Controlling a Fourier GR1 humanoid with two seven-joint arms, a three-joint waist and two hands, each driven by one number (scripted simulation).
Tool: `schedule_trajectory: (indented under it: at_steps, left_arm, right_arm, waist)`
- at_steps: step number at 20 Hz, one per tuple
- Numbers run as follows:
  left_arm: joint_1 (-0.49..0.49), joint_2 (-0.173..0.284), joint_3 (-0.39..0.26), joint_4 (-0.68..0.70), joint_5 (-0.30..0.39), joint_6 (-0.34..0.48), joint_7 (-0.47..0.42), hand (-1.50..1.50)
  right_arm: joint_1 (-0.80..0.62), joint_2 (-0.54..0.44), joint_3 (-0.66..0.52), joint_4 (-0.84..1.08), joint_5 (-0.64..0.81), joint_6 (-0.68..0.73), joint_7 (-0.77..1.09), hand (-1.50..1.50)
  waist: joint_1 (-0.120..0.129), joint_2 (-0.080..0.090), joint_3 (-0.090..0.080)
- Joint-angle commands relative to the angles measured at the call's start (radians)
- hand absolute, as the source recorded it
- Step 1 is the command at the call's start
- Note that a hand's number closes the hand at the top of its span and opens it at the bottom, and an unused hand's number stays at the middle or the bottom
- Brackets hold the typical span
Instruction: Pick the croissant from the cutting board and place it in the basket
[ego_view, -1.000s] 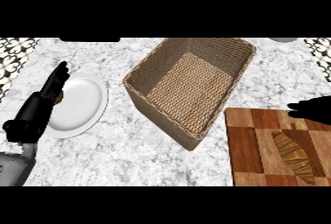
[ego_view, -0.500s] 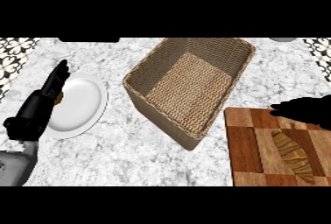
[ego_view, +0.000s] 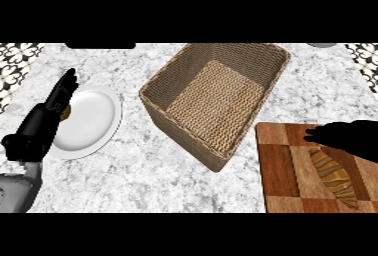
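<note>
Hovering right hand above unlabelled croissant

The basket is woven and looks rough and bumpy, like straw. The cutting board is smooth wood in light and dark brown squares. The plate is white and smooth. The counter looks like speckled grey stone. The croissant has brown stripes.

One head view looks steeply down on the counter (hands entering from the sides).
</note>
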Motion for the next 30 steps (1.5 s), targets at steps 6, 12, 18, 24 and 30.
schedule_trajectory:
  at_steps: [6,12,18,24,30]
  left_arm:
    - [0.008,-0.038,0.054,-0.010,-0.050,-0.028,-0.009,0.00]
    - [-0.021,-0.102,0.042,0.042,-0.095,-0.030,-0.007,0.00]
    - [-0.020,-0.124,0.086,0.054,-0.111,-0.070,-0.027,0.00]
    - [-0.010,-0.110,0.140,0.045,-0.128,-0.101,-0.015,0.00]
    - [-0.022,-0.150,0.133,0.005,-0.159,-0.113,0.024,0.00]
  right_arm:
    - [0.047,0.099,0.007,0.183,0.195,-0.159,-0.135,-1.50]
    - [0.081,0.130,0.003,0.235,0.269,-0.253,-0.240,-1.50]
    - [0.161,0.144,-0.081,0.157,0.308,-0.240,-0.237,-1.50]
    - [0.185,0.203,-0.115,0.204,0.351,-0.252,-0.263,-1.50]
    - [0.125,0.229,-0.133,0.312,0.427,-0.267,-0.332,-1.50]
  waist:
    - [-0.004,-0.001,0.000]
    - [-0.007,-0.001,0.000]
    - [-0.013,-0.003,-0.001]
    - [-0.011,-0.002,-0.001]
    - [-0.008,-0.002,-0.001]
